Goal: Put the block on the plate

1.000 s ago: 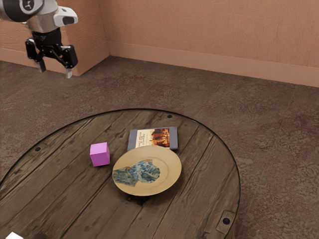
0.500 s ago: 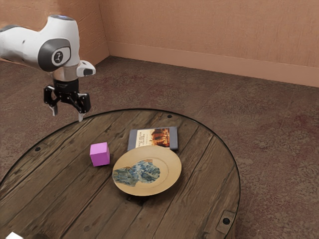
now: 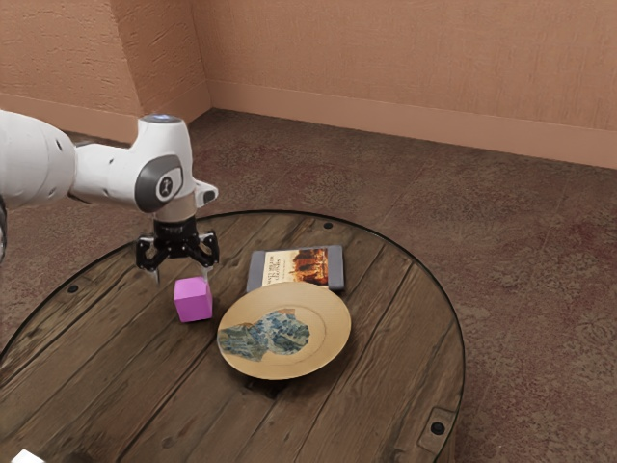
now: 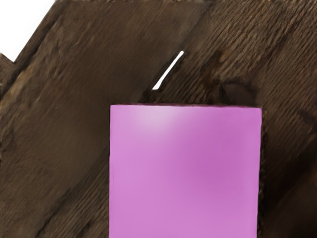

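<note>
In the exterior view the black gripper point(image 3: 183, 276) is low over the table with its fingers spread wide, one to each side of the pink block's upper part. The pink block point(image 3: 194, 300) stands on the wood, partly behind nothing and in front of the fingertips. In the wrist view the block point(image 4: 184, 171) appears large, just under my hand. A tan plate point(image 3: 333, 323) with a blue pattern lies to the block's right in the exterior view, apart from it.
A dark-edged book or case point(image 3: 335, 267) with a picture cover lies against the plate's far side. The round wooden table point(image 3: 386, 357) has a dark metal rim. A white object point(image 3: 27, 456) shows at the exterior view's lower left edge.
My arm has come down and toward the exterior view's right, from beyond the table's far edge to the block. The block, plate and book have stayed where they were.
</note>
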`<state>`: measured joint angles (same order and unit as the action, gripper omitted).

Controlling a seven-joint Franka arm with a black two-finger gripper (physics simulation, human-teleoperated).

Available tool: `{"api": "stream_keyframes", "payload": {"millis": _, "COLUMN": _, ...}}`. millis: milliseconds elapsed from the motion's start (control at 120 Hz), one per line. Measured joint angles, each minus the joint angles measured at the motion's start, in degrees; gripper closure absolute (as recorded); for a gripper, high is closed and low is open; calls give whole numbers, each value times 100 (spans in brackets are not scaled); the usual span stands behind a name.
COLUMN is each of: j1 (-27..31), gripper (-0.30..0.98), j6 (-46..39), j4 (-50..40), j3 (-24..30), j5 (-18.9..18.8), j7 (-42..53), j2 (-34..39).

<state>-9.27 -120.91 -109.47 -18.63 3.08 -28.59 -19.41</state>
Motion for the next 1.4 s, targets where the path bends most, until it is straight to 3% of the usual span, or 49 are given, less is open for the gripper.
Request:
{"api": "stream_keyframes", "payload": {"millis": 175, "j1": 106, "gripper": 0, "j6": -339, "j4": 2, "j3": 0, "j5": 319, "j7": -461, "j2": -266}}
{"api": "stream_keyframes", "payload": {"millis": 675, "j1": 206, "gripper": 0, "j6": -1030, "j4": 100, "j3": 44, "j5": 569, "j7": -1186, "j2": -740}}
{"api": "stream_keyframes", "payload": {"millis": 992, "j1": 206, "gripper": 22, "j6": -1098, "j4": 47, "j3": 53, "j5": 633, "j7": -1419, "j2": -700}}
{"api": "stream_keyframes", "payload": {"millis": 1283, "j1": -22, "gripper": 29, "j6": -795, "j4": 38, "j3": 60, "j5": 599, "j7": -1607, "j2": -21}}
{"api": "stream_keyframes", "payload": {"millis": 1400, "j1": -169, "gripper": 27, "j6": -600, "j4": 27, "j3": 525, "j5": 578, "j7": -1835, "j2": 358}}
